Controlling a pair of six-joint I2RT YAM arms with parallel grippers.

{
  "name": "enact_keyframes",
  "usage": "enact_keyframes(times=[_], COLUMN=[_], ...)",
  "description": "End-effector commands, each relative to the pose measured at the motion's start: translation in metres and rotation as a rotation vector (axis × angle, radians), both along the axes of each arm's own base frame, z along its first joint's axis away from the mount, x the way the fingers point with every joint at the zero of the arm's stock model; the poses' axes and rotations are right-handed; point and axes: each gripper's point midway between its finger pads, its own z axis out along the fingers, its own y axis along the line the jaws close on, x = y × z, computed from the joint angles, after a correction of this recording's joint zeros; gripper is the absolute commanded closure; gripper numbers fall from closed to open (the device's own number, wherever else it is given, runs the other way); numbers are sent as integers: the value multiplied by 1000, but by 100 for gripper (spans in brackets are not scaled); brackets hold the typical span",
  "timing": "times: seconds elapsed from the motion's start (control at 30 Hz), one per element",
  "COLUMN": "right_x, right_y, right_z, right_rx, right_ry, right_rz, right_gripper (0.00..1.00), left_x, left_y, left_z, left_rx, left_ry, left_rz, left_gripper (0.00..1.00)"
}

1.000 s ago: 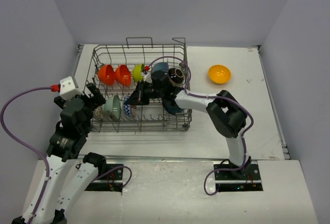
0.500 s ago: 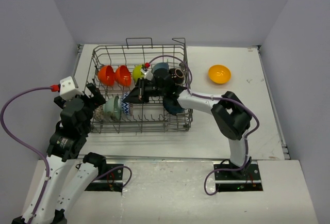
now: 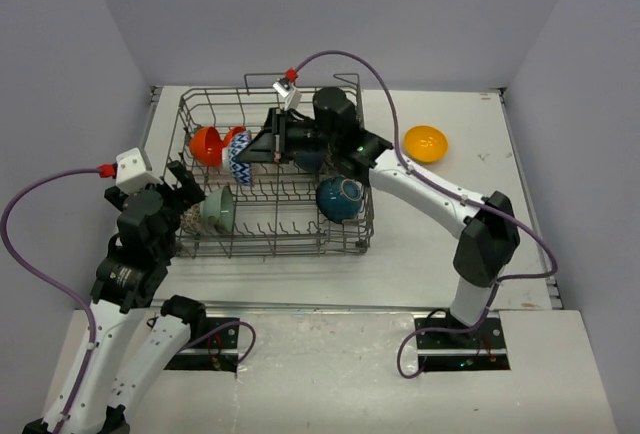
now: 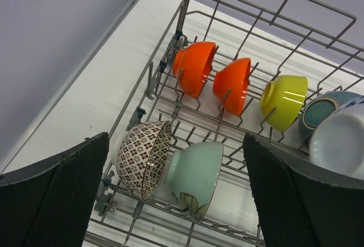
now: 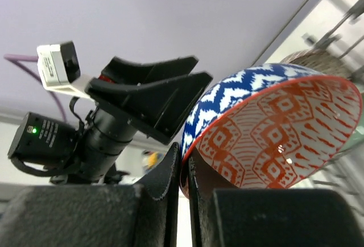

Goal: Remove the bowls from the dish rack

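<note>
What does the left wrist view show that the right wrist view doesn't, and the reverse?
Left wrist only: two orange bowls and a yellow-green bowl standing between the tines. Right wrist only: the right jaws shut on the rim of a blue zigzag bowl with a red-patterned inside, and the left arm beyond it. Both: dish rack wires, the pale green bowl, and perhaps the brown patterned bowl, blurred in the right wrist view.

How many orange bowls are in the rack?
2: first orange bowl in the dish rack, far row, left end; second orange bowl beside it. Others may be hidden.
</note>
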Motion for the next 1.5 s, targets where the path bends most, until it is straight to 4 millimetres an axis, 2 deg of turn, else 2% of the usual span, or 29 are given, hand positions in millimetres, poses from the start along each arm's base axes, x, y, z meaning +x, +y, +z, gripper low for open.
enact_keyframes(times=[0.0, 0.03, 0.07, 0.1, 0.13, 0.17, 0.2, 0.23, 0.27, 0.3, 0.33, 0.37, 0.4, 0.47, 0.5, 0.57, 0.6, 0.63, 0.7, 0.73, 0.83, 0.87, 0.9, 0.93, 1.03, 1.07, 1.2, 1.37, 1.47], right_x=[10, 20, 34, 44, 55, 63, 76, 88, 97, 104, 117, 120, 127, 137, 143, 165, 168, 188, 201, 217, 237, 244, 249, 255, 264, 269, 273, 271, 269], right_y=[-47, -63, -83, -100, -121, -138, -168, -194, -215, -247, -275, -292, -323, -351, -375, -388, -404, -406, -421, -421, -428, -429, -430, -430, -435, -437, -434, -429, -424], right_z=[87, 79, 109, 112, 102, 111, 118, 106, 102, 103, 83, 77, 72, 53, 40, 19, 5, -8, -29, -44, -62, -84, -89, -110, -139, -160, -198, -224, -227], right_rx=[11, -80, -94, -159, -260, -293, -357, -439, -494, -560, -645, -682, -746, -859, -935, -1030, -1112, -1155, -1234, -1261, -1290, -1319, -1325, -1352, -1390, -1415, -1445, -1456, -1462], right_ry=[-316, -310, -384, -464, -457, -488, -533, -520, -522, -536, -504, -498, -494, -472, -425, -372, -328, -301, -257, -242, -218, -184, -179, -148, -109, -83, -37, 4, 0], right_rz=[-130, -186, -314, -383, -450, -523, -648, -722, -796, -905, -970, -1011, -1080, -1112, -1130, -1106, -1079, -1058, -1019, -991, -980, -941, -939, -908, -864, -833, -770, -714, -700], right_gripper=[100, 100, 100, 100, 100, 100, 100, 100, 100, 100, 100, 100, 100, 100, 100, 100, 100, 100, 100, 100, 100, 100, 100, 100, 100, 100, 100, 100, 100], left_x=[3, 3, 2, 2, 2, 2, 3, 3, 3, 3, 3, 3, 4, 5, 5, 7, 7, 8, 9, 9, 9, 9, 9, 10, 10, 10, 9, 10, 10], left_y=[0, 0, 0, 0, 0, -1, -1, -1, -1, -1, -1, -1, -1, -3, -3, -4, -4, -4, -5, -6, -5, -5, -5, -6, -7, -8, -8, -8, -8], left_z=[4, 4, 4, 4, 4, 4, 4, 4, 3, 4, 3, 3, 2, 0, 1, 0, 0, 0, -2, -2, -3, -4, -4, -4, -4, -3, -3, -4, -3], left_rx=[-6, -6, -7, -6, -6, -6, -6, -7, -7, -7, -6, -7, -6, -5, -6, -3, -3, -1, 0, 3, 3, 4, 4, 4, 4, 4, 4, 5, 5], left_ry=[-18, -18, -21, -20, -19, -19, -19, -19, -18, -19, -15, -15, -12, -5, -6, -1, -1, 1, 8, 12, 13, 15, 15, 16, 17, 15, 13, 18, 14], left_rz=[11, 11, 10, 11, 8, 8, 7, 7, 8, 7, 8, 9, 7, 3, 1, 0, 0, -1, -5, -7, -6, -6, -6, -9, -15, -17, -18, -20, -20], left_gripper=[0, 0, 0, 0, 0, 0, 0, 0, 0, 0, 0, 0, 0, 0, 0, 0, 0, 0, 0, 0, 0, 0, 0, 0, 0, 0, 0, 0, 0])
